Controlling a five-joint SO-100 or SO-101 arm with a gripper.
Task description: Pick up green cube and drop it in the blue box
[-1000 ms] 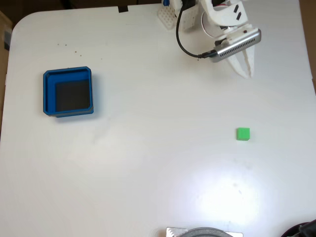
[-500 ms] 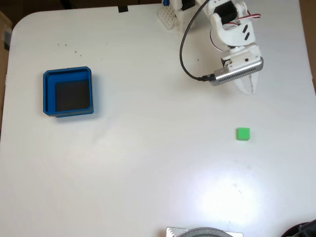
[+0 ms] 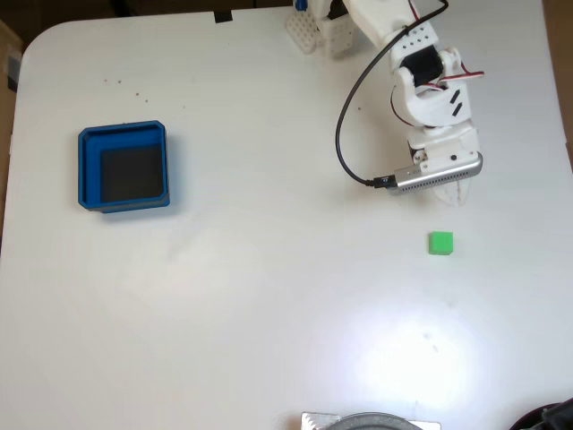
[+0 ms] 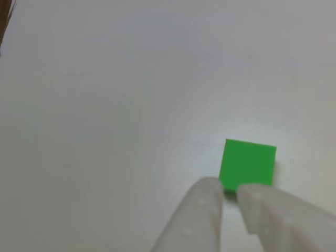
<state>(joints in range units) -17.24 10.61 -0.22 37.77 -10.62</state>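
The green cube (image 3: 440, 243) lies alone on the white table, right of centre in the fixed view. My white gripper (image 3: 457, 192) hangs just above it in that picture, a short gap away, fingers together and holding nothing. In the other view the two white fingertips (image 4: 210, 195) come in from the bottom edge, almost touching, and my gripper (image 4: 229, 191) points at the near edge of the cube (image 4: 248, 161). The blue box (image 3: 87, 170), with its dark floor, sits far off at the left side of the table.
My arm's base (image 3: 322, 31) stands at the table's top edge, and a black cable (image 3: 345, 134) loops from it to the wrist. A grey round object (image 3: 372, 421) pokes in at the bottom edge. The table's rounded corner (image 3: 40, 45) lies top left.
The arm has stretched down the picture, bringing the gripper from near the top edge to just above the green cube. Cube and box have stayed put.
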